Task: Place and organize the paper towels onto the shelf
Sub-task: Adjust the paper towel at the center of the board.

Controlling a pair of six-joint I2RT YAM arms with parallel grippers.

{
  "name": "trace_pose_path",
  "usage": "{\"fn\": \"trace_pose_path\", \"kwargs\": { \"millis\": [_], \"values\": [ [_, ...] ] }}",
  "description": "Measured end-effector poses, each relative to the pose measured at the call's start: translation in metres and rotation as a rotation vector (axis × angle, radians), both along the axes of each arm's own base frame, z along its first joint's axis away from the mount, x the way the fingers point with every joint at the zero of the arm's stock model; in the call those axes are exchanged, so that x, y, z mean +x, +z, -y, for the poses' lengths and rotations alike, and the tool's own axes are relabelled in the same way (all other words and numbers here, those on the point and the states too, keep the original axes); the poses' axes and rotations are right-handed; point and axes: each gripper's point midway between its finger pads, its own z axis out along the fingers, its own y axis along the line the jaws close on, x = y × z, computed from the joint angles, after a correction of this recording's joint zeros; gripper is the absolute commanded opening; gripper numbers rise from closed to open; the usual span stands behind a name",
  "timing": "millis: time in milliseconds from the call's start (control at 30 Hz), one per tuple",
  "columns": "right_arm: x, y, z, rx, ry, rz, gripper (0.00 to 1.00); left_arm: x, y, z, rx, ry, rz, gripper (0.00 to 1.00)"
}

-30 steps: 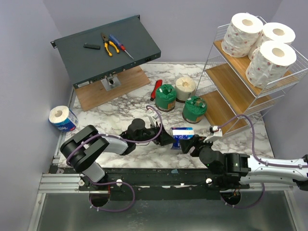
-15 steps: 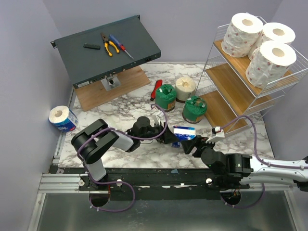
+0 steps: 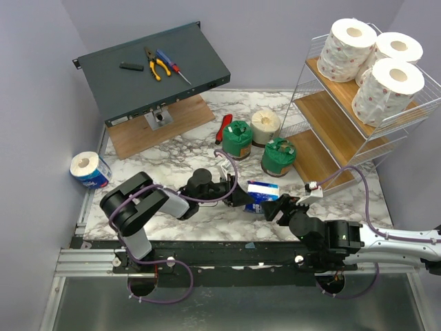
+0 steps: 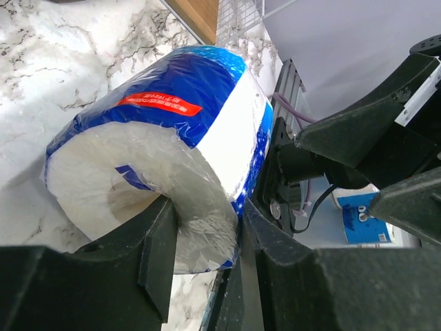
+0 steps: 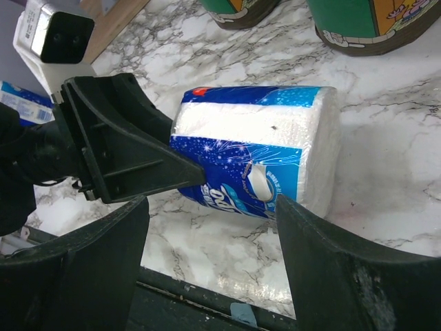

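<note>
Since the left gripper (image 4: pixel 207 231) is clamped on the blue roll (image 4: pixel 172 131), one finger in the core, the right gripper (image 5: pixel 210 207), jaws wide apart, should take the wrapped sides squarely before the left lets go. The roll lies sideways just beyond the right jaws at twelve o'clock, centred. The shelf (image 3: pixel 331 160) stands at two o'clock, lower tiers bare.

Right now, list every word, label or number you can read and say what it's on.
Red label on the blue-wrapped paper towel roll: white print, too blurred to read.
White script logo on the same wrapper: curves out of view, unreadable.
Orange panel on the green-wrapped roll: cut off, no letters legible.
Nothing quotable anywhere else.
</note>
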Motion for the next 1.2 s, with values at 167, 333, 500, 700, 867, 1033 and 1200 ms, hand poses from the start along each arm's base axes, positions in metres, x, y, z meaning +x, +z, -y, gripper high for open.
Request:
{"fn": "trace_pose_path", "kwargs": {
  "millis": [167, 333, 500, 700, 867, 1033, 1200],
  "values": [
    [0.000, 0.000, 0.002, -0.002, -0.001, 0.000, 0.76, -0.002, 0.007, -0.010, 0.030, 0.028, 0.023, 0.20],
    [0.000, 0.002, 0.004, 0.009, -0.002, 0.003, 0.76, -0.001, 0.023, -0.026, 0.100, 0.085, 0.081, 0.20],
    [0.001, 0.003, 0.005, 0.007, -0.007, 0.010, 0.76, 0.000, 0.040, -0.039, 0.306, 0.152, 0.201, 0.20],
    [0.003, -0.001, 0.007, -0.029, -0.021, 0.017, 0.76, 0.004, 0.059, -0.058, 0.558, 0.207, 0.314, 0.20],
    [0.003, -0.011, 0.007, -0.085, -0.023, 0.009, 0.75, 0.003, 0.040, -0.090, 0.827, 0.228, 0.318, 0.20],
    [0.003, -0.021, 0.007, -0.134, -0.022, 0.000, 0.75, -0.005, 0.021, -0.096, 1.048, 0.183, 0.354, 0.20],
    [0.003, -0.022, 0.010, -0.143, -0.023, -0.003, 0.75, -0.011, 0.015, -0.092, 1.151, 0.149, 0.396, 0.23]
  ]
}}
